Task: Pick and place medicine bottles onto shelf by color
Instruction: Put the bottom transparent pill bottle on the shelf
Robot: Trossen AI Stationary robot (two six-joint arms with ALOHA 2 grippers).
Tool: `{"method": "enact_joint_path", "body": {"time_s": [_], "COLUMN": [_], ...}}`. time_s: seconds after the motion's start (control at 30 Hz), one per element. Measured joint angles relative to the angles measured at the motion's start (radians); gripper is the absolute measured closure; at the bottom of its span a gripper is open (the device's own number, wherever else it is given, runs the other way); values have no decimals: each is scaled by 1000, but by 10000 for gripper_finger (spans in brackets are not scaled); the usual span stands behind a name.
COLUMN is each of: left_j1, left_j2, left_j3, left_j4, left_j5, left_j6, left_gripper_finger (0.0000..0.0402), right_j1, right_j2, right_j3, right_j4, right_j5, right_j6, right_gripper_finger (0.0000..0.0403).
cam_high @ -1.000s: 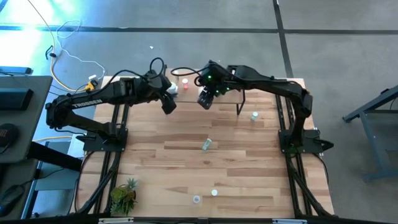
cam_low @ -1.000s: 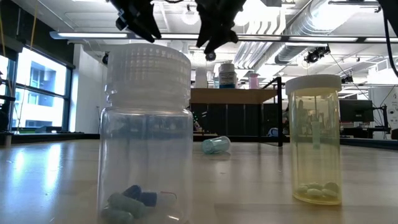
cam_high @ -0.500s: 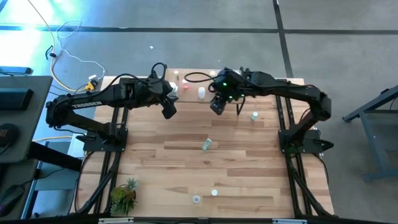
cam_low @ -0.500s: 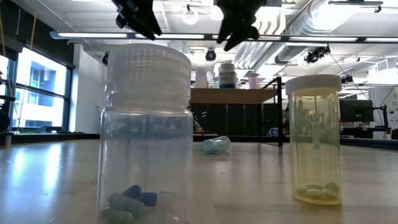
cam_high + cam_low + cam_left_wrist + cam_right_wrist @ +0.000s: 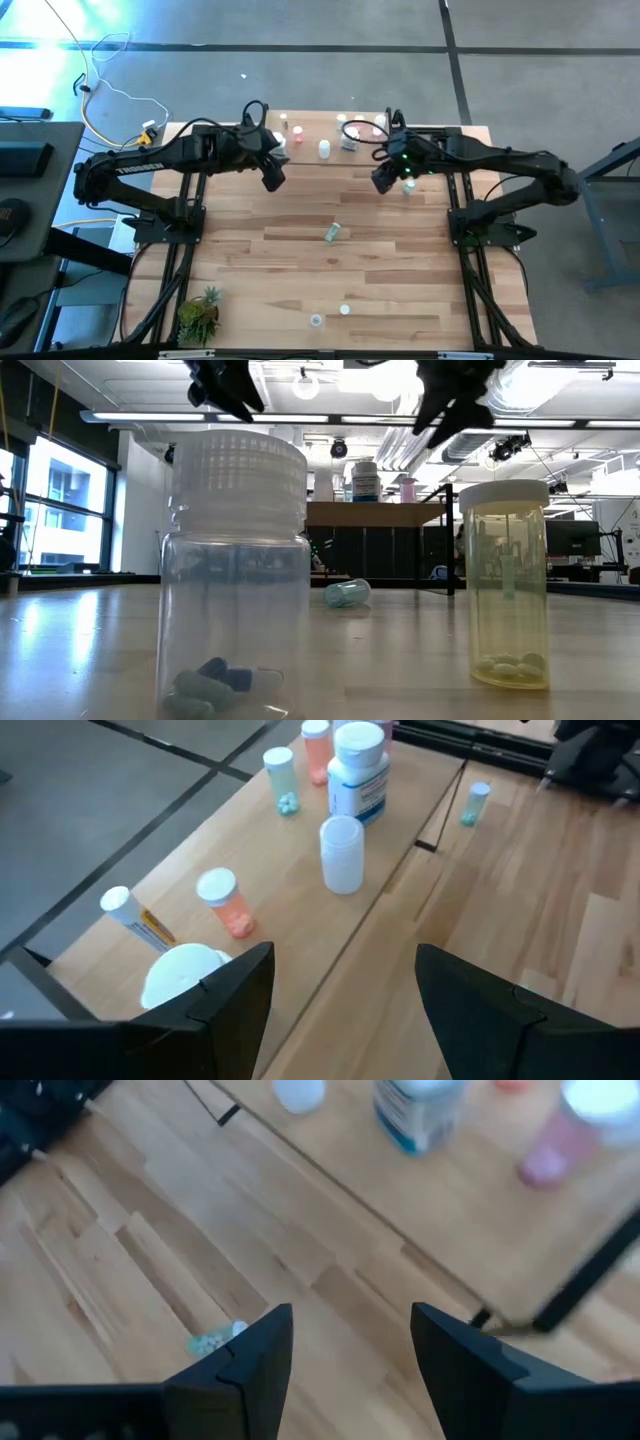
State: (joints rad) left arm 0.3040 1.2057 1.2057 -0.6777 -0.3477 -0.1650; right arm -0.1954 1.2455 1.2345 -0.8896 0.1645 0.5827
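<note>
The wooden tabletop [image 5: 300, 260] carries both dark arms, mounted at its two sides and reaching toward the far edge, where the low shelf [image 5: 355, 140] stands. The left arm stretches from its base across to the shelf's left end, elbow raised, with the left gripper [image 5: 271, 178] hanging above the table just in front of the shelf; its fingers [image 5: 235, 995] stand wide apart and hold nothing. The right arm runs from its base on the right, forearm roughly level, and the right gripper [image 5: 381, 180] hangs above the table near the shelf's right leg, fingers [image 5: 250, 1355] also spread wide and empty.

On the shelf stand several medicine bottles: a larger white bottle with a blue label [image 5: 358, 772], a plain white bottle [image 5: 342, 855] in front of it, an orange-tinted one with a white cap [image 5: 226, 902], a green-tinted one [image 5: 281, 780], and a pink one [image 5: 560, 1140] toward the right end.

On the tabletop, a small bottle [image 5: 409, 186] stands just beside the right gripper. Another bottle lies on its side [image 5: 332, 232] near the middle. Two more [image 5: 316, 320] [image 5: 345, 310] stand close to the near edge; in the low view these are a clear one with blue capsules [image 5: 235, 580] and a yellowish one [image 5: 505, 585]. A small potted plant [image 5: 198, 312] sits at the near left corner.
</note>
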Motion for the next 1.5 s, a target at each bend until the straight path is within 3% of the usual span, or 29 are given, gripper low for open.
{"method": "enact_joint_path", "body": {"time_s": [0.2, 0.43, 0.9, 1.1, 1.5], "left_j1": [-49, -148, -440, -567, -750], "left_j2": [0, 0, 0, 14, 141], "left_j3": [0, 0, 0, 0, 0], "left_j4": [12, 24, 23, 24, 52], "left_j5": [0, 1, -36, -83, -99], "left_j6": [-8, -43, -202, -230, -246], "left_gripper_finger": [167, 167, 167, 167, 167], "right_j1": [34, 123, 319, 372, 382], "right_j2": [-84, -97, -93, -93, -62], "right_j3": [-72, -75, -75, -75, -75], "right_j4": [-8, -12, -11, -11, -4], "right_j5": [7, 40, 155, 209, 213], "right_j6": [147, 231, 448, 494, 492], "right_gripper_finger": [208, 208, 208, 208, 208]}}
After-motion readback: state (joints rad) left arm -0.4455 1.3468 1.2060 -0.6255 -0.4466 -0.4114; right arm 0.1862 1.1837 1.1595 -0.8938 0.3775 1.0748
